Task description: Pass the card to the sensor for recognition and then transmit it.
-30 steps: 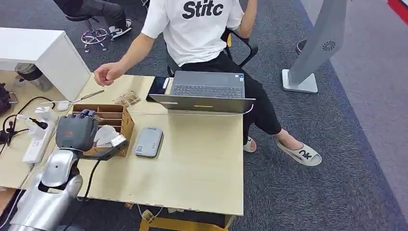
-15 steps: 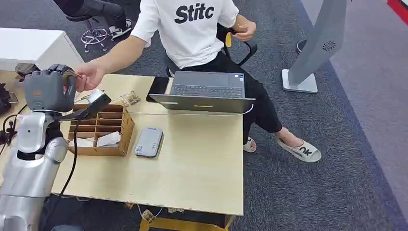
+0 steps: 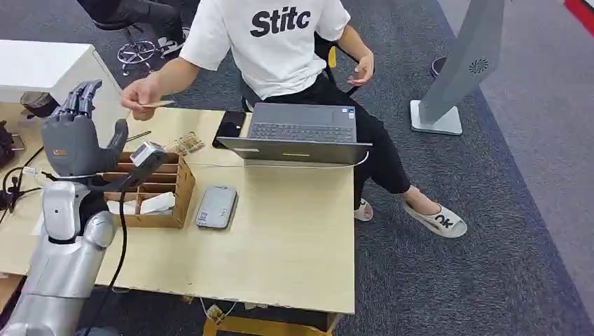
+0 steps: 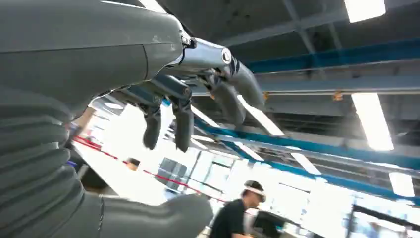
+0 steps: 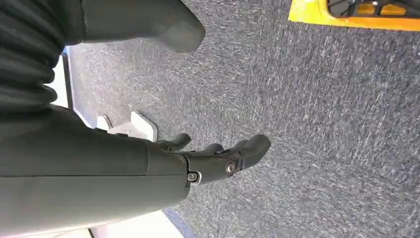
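Grey left hand (image 3: pixel 77 136) raised, fingers spread, empty. Card (image 3: pixel 155 103) at two o'clock from it, pinched in person's hand (image 3: pixel 142 93). I'd judge handover complete; withdraw clear of wooden organiser (image 3: pixel 181 183).

The humanoid's left arm (image 3: pixel 63 259) is showing silver, rounded shell segments, with a black cable (image 3: pixel 115 259) trailing at three o'clock of it. Its left hand (image 3: pixel 73 136) is wearing a matte grey casing bearing a small orange mark. The right hand (image 5: pixel 148 163) is displaying a grey ribbed cover, darker fingers (image 5: pixel 247 148) and silver screws.
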### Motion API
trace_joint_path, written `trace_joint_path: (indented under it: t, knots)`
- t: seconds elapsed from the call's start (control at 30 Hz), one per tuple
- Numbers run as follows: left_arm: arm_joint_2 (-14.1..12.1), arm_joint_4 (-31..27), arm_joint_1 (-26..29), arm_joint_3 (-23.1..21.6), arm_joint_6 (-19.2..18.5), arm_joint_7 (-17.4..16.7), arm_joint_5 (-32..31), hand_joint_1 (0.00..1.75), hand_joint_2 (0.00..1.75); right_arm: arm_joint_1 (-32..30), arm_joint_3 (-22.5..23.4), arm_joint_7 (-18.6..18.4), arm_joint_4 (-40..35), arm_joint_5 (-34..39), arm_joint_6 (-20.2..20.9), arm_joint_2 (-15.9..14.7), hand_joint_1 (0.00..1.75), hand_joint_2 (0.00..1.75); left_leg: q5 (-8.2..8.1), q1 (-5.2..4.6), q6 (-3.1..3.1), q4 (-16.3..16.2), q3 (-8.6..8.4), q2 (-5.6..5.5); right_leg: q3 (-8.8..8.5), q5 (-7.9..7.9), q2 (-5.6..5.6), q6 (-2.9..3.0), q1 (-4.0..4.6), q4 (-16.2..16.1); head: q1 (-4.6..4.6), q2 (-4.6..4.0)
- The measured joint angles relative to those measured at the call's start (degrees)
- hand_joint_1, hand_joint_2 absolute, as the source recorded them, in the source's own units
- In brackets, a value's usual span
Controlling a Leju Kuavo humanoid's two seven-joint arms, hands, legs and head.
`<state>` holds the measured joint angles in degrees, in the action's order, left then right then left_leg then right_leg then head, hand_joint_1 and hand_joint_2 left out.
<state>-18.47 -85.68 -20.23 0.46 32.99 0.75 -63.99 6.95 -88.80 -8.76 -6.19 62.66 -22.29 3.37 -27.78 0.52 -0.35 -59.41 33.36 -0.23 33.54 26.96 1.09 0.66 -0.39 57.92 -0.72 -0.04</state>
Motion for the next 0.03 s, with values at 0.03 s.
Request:
trace_joint_path:
  t: [0.03]
  knots:
    - [0.31,-1.49,2.12,0.42,0.94,1.36,2.94,0.0,1.75,0.02,0.0,0.0,0.0,0.33,0.0,0.0,0.0,1.75,-0.04,-0.01,0.0,0.01,-0.02,0.04,0.0,0.0,0.05,0.0,-0.02,0.0,-0.02,0.0]
